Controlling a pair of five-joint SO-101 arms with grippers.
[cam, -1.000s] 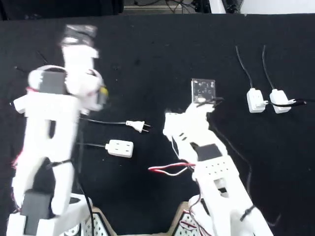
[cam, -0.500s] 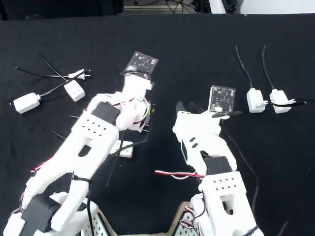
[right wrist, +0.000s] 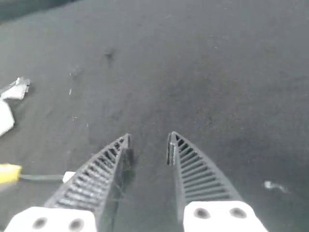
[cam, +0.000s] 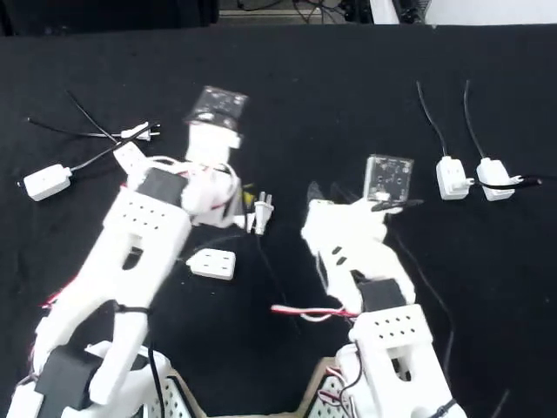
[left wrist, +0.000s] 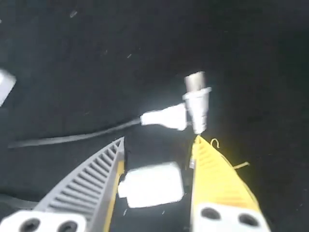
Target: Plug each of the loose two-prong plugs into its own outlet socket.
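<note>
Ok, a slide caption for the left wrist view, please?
Left gripper open, white outlet socket seen between its fingers, loose two-prong plug at the yellow fingertip.

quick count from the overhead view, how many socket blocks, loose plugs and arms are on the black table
white rectangular plastic socket blocks: 5
loose white two-prong plugs on black cords: 3
white robot arms: 2
total: 10
</note>
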